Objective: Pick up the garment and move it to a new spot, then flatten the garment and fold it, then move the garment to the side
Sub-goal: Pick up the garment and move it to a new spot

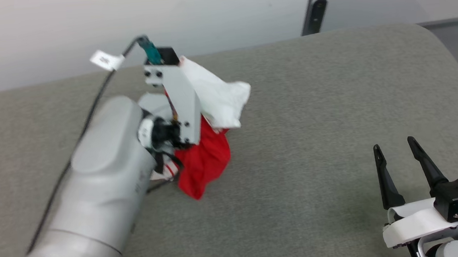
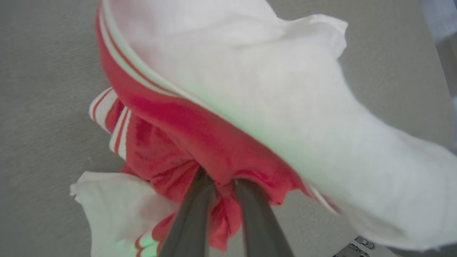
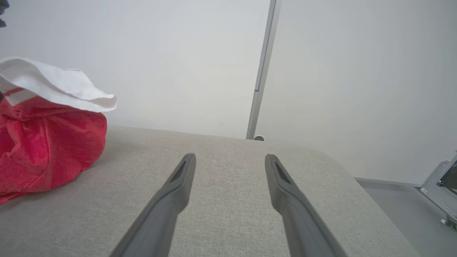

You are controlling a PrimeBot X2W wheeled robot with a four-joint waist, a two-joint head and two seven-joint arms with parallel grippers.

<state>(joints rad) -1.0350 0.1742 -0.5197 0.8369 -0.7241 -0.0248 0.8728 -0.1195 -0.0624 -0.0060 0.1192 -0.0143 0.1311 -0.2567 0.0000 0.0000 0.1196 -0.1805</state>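
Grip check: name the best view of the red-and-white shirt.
Left wrist: crumpled red shirt with white sleeves, close, pinched in the jaws. Head: forearm partly hides it. Right wrist: cut off at the edge.

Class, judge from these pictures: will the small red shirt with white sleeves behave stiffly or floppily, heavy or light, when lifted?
Probably floppy: the red shirt droops in bunched folds from the left gripper. Likely light: a narrow pinch of cloth seems enough to hold it up.

Cloth garment (image 1: 205, 162) (matt woven table (image 1: 314, 138))
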